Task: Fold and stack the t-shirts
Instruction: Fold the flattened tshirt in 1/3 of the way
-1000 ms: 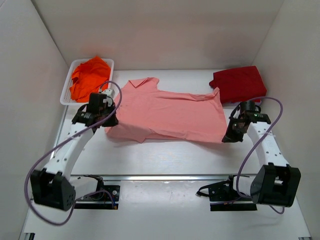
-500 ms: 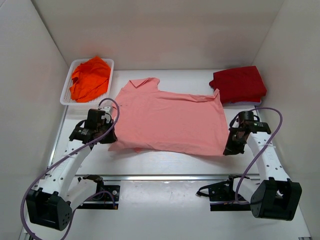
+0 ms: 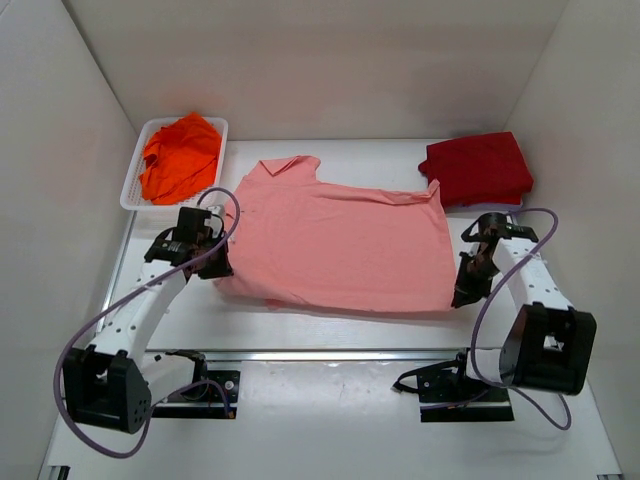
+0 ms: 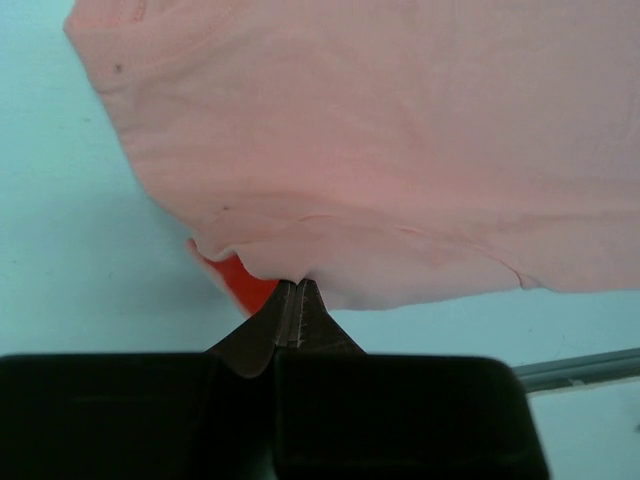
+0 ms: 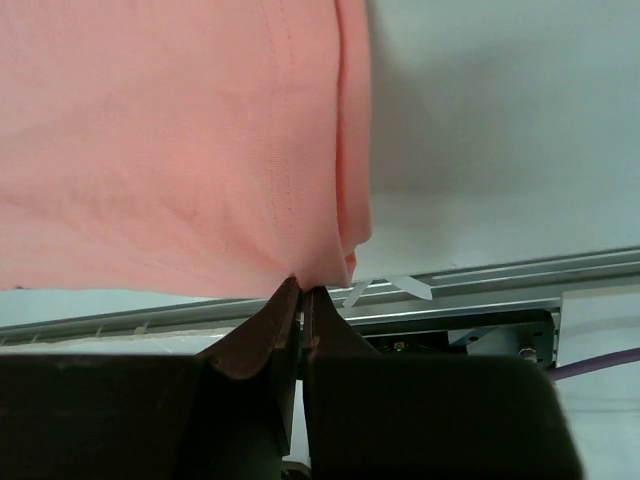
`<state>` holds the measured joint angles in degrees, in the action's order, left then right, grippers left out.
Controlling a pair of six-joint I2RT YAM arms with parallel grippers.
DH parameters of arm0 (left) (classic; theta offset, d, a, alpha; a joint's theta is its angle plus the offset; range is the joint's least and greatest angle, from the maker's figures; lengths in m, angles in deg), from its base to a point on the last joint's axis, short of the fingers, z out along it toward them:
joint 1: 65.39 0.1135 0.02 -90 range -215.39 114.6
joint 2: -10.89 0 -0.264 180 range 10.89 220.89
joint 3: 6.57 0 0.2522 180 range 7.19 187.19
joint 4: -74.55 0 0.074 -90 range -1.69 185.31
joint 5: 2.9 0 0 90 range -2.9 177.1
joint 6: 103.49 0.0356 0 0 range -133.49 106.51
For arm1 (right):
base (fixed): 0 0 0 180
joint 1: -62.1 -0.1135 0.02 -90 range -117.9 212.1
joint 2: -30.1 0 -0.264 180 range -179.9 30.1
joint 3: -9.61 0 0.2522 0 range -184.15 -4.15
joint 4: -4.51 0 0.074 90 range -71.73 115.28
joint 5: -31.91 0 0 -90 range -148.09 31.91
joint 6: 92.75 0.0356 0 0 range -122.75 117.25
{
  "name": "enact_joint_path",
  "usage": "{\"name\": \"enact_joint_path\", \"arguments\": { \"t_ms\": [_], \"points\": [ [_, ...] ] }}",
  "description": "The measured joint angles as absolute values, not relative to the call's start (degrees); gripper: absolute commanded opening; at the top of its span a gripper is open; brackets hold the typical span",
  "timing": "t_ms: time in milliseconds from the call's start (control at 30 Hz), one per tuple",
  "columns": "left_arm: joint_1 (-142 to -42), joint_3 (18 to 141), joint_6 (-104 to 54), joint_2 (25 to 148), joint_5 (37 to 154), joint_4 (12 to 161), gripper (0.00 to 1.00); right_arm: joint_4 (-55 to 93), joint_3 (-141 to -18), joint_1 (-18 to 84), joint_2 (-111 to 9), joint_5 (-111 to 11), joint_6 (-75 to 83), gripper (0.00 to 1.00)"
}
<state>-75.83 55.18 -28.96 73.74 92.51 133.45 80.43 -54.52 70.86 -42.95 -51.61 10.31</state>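
Observation:
The salmon-pink t-shirt (image 3: 340, 240) lies spread across the middle of the table, collar at the left. My left gripper (image 3: 220, 268) is shut on its near-left edge, seen in the left wrist view (image 4: 296, 284) with the cloth (image 4: 400, 150) pinched between the fingers. My right gripper (image 3: 460, 295) is shut on its near-right corner, seen in the right wrist view (image 5: 300, 290) under the hem (image 5: 200, 150). The dark red t-shirt (image 3: 478, 167) lies folded at the far right. The bright orange t-shirt (image 3: 180, 155) is bunched in the basket.
The white slotted basket (image 3: 134, 183) stands at the far left corner. White walls close in the table on three sides. A metal rail (image 3: 320, 353) runs along the near edge by the arm bases.
Both grippers have drawn the pink shirt's near edge toward the near side of the table, stretching the shirt flatter. The other shirts have not moved.

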Motion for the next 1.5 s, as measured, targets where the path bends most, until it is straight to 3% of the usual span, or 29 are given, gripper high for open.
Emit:
{"name": "enact_joint_path", "arguments": {
  "t_ms": [733,767,800,867,900,933,967,1200,1300,1333,1367,1400,1433,1500],
  "points": [
    [-72.82,76.05,-27.91,106.14,91.64,125.91,0.01,77.1,-81.14,69.63,-78.6,-49.8,7.36,0.0],
    [-72.6,76.68,-27.93,107.34,91.46,125.19,0.05,76.67,-81.91,69.63,-79.32,-49.73,7.51,0.06],
    [-72.42,77.21,-27.93,108.21,91.18,124.82,0.18,76.47,-82.59,69.7,-79.78,-49.64,7.78,0.37],
    [-72.09,78.61,-28.13,110.03,90.96,123.94,0.39,75.84,-83.81,69.76,-80.35,-49.64,8.37,0.53],
    [-71.94,79.35,-28.24,110.73,90.96,123.59,0.42,75.27,-84.25,69.78,-80.4,-49.67,8.74,0.6],
    [-71.83,80.18,-28.69,111.43,90.98,123.18,0.48,74.65,-84.57,69.78,-80.33,-49.69,9.15,0.86],
    [-71.81,80.9,-29.02,111.91,90.98,122.61,0.48,73.8,-84.66,69.78,-80.07,-49.71,9.77,0.98],
    [-71.57,80.66,-30.01,111.62,91.0,120.32,0.5,69.1,-82.1,69.72,-73.51,-50.71,10.18,1.0],
    [-71.55,78.17,-30.01,109.15,90.98,120.36,0.42,67.92,-79.72,69.35,-70.08,-51.59,10.09,0.99],
    [-71.64,76.99,-29.92,107.91,90.98,120.25,0.34,67.03,-78.41,69.04,-68.9,-52.09,9.96,0.91],
    [-71.81,75.74,-30.05,106.7,90.98,120.25,0.28,66.7,-77.25,68.78,-67.98,-52.35,9.83,0.59],
    [-71.98,74.13,-29.96,105.13,90.96,120.21,0.22,66.57,-76.12,68.25,-67.19,-52.62,9.29,0.15],
    [-72.49,71.9,-29.57,103.34,90.96,120.14,0.17,66.33,-75.29,67.73,-66.76,-52.42,9.44,0.0],
    [-73.41,69.67,-29.7,102.01,90.96,120.16,0.14,65.02,-73.32,66.37,-66.21,-51.46,10.03,0.0]
  ]
}}
